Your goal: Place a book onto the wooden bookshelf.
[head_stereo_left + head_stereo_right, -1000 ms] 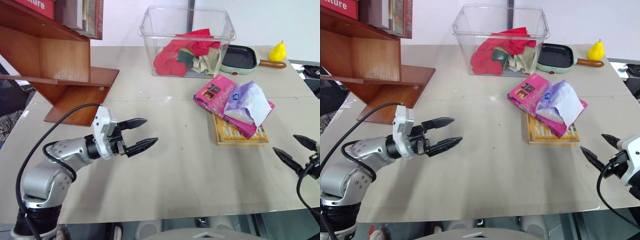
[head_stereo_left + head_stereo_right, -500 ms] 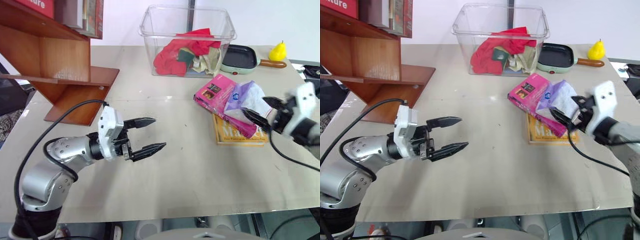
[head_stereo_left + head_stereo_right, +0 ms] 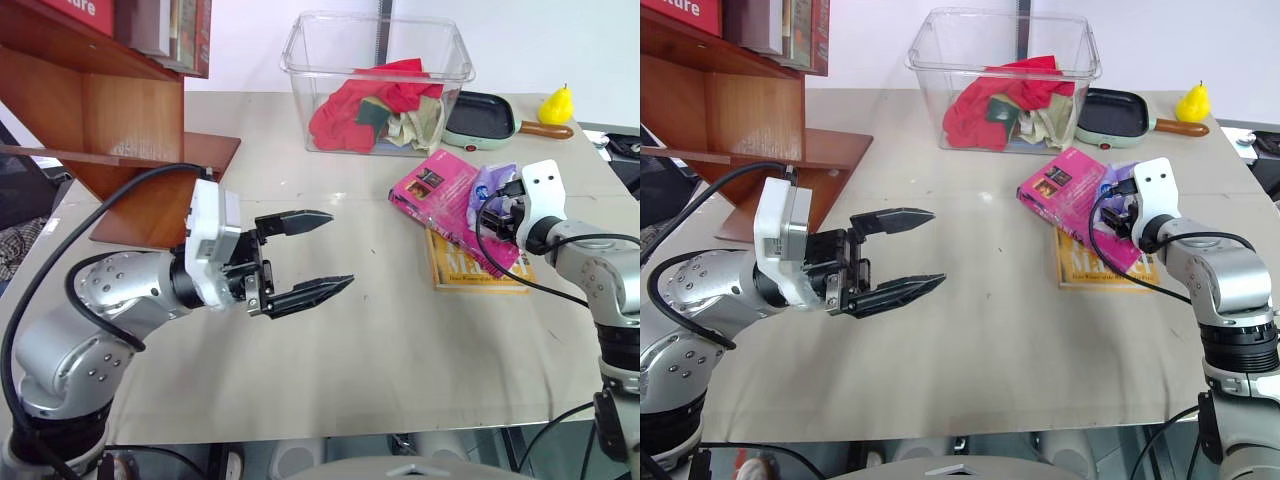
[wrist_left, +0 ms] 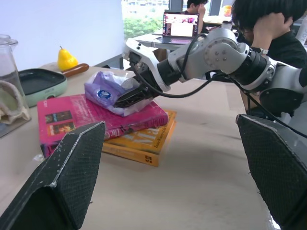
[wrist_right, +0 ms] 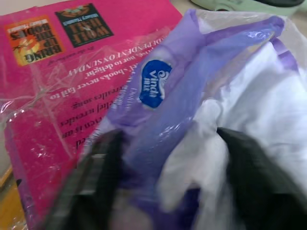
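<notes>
The pink book lies flat on the table at the right, on top of a yellow-orange book. A purple tissue pack rests on the pink book's cover. My right gripper reaches over the book and its fingers pinch that pack from both sides, as the right wrist view shows. My left gripper hangs open above the table's left middle, pointing right, with nothing in it. The wooden bookshelf stands at the far left with books upright on its upper board.
A clear bin of crumpled cloths stands at the back centre. Behind the books are a small pan and a yellow pear. A seated person and a laptop are beyond the table's right side.
My right arm swung in from the table's right edge onto the tissue pack and its fingers closed on it. My left gripper rose a little, still open.
</notes>
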Robot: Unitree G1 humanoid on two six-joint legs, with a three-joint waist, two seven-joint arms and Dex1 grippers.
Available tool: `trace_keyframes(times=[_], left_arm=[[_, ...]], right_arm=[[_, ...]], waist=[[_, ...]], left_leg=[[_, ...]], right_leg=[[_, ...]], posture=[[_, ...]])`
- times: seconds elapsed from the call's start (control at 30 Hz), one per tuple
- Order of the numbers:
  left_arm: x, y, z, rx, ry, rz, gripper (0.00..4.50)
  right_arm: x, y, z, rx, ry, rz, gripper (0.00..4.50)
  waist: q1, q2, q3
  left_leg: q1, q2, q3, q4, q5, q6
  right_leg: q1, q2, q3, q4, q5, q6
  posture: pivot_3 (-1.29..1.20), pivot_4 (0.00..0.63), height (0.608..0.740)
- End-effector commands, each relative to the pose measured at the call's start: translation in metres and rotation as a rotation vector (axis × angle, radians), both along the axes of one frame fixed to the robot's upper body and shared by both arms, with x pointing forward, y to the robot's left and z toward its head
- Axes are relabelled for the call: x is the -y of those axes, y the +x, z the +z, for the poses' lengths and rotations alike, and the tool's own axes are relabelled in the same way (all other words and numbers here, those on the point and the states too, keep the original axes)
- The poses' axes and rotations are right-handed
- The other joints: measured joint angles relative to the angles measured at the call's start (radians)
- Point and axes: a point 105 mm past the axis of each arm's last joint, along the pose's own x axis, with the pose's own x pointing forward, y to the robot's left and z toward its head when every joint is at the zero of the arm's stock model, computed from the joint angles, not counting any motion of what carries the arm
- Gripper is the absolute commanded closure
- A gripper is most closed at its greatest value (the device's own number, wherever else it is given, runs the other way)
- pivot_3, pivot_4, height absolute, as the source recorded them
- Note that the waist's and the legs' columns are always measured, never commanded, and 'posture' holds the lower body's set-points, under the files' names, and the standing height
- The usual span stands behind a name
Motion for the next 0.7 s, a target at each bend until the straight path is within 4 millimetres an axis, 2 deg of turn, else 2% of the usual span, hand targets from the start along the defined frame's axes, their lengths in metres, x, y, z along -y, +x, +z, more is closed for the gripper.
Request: trace_keyframes(times=[0.03,0.07,0.1,0.17,0.23,0.3,0.43,0.5,0.57,0.67,0.7], left_arm=[[0.003,-0.002,0.010,0.039,-0.011,-0.020,0.00],[0.004,-0.002,0.011,0.038,-0.020,-0.027,0.00],[0.005,-0.001,0.012,0.037,-0.026,-0.031,0.00],[0.010,-0.001,0.013,0.036,-0.031,-0.058,0.00],[0.015,0.000,0.014,0.026,-0.051,-0.097,0.00],[0.021,0.000,0.014,0.016,-0.066,-0.141,0.00],[0.034,0.000,0.016,0.007,-0.096,-0.221,0.00],[0.039,0.000,0.017,0.008,-0.101,-0.266,0.00],[0.042,0.003,0.019,0.010,-0.107,-0.291,0.00],[0.045,0.005,0.021,0.009,-0.110,-0.321,0.00],[0.046,0.006,0.021,0.007,-0.109,-0.328,0.00]], right_arm=[[0.015,-0.005,-0.006,0.004,-0.065,-0.030,3.60],[0.020,-0.007,0.002,0.043,-0.067,-0.044,4.12],[0.023,-0.008,0.007,0.070,-0.068,-0.054,4.44],[0.043,-0.015,0.028,0.155,-0.079,-0.129,4.44],[0.079,-0.031,0.048,0.212,-0.093,-0.271,4.44],[0.110,-0.047,0.057,0.222,-0.141,-0.401,4.44],[0.157,-0.069,0.043,0.133,-0.177,-0.584,4.44],[0.168,-0.072,0.032,0.086,-0.137,-0.624,4.44],[0.167,-0.071,0.022,0.043,-0.079,-0.603,4.44],[0.166,-0.072,0.006,-0.019,-0.045,-0.570,3.63],[0.168,-0.074,0.002,-0.031,-0.038,-0.572,3.20]], waist=[[0.001,-0.001,0.000],[0.001,-0.001,0.000],[0.001,-0.001,0.000],[0.001,0.000,0.000],[0.004,0.001,0.001],[0.007,0.002,0.001],[-0.003,0.002,0.001],[-0.014,0.002,0.001],[-0.023,0.002,0.002],[-0.032,0.002,0.002],[-0.031,0.003,0.002]], left_leg=[[0.000,0.000,0.000,0.000,0.000,0.000],[0.000,0.000,0.000,0.001,0.000,0.000],[0.000,0.000,0.000,0.001,0.000,0.000],[0.000,0.000,0.000,0.001,0.000,0.000],[-0.001,-0.001,0.000,0.001,0.000,0.000],[-0.003,-0.001,0.000,0.001,0.000,0.000],[-0.002,-0.001,0.001,0.000,0.000,0.000],[0.000,-0.001,0.002,0.000,0.000,0.000],[0.000,-0.001,0.003,0.000,0.000,0.000],[0.001,-0.001,0.003,0.000,0.000,0.000],[0.001,-0.001,0.003,0.000,0.000,0.000]], right_leg=[[0.000,0.001,0.002,0.000,-0.001,0.002],[0.001,0.002,0.003,0.000,-0.001,0.002],[0.001,0.003,0.004,0.000,-0.001,0.002],[0.001,0.004,0.006,0.000,-0.001,0.002],[0.001,0.004,0.007,0.000,-0.001,0.002],[0.000,0.004,0.008,0.000,0.000,0.000],[-0.001,0.005,0.011,-0.001,-0.001,0.002],[0.000,0.007,0.013,0.000,-0.001,0.001],[-0.001,0.007,0.014,0.000,-0.001,0.002],[-0.001,0.009,0.019,0.001,-0.002,0.003],[-0.001,0.012,0.021,0.001,-0.002,0.004]], posture=[[0.00,0.150,0.740],[0.00,0.150,0.740],[0.00,0.150,0.740],[0.00,0.150,0.740],[0.00,0.150,0.740],[0.00,0.150,0.740],[0.00,0.150,0.740],[0.00,0.150,0.740],[0.00,0.150,0.740],[0.00,0.150,0.740],[0.00,0.150,0.740]])
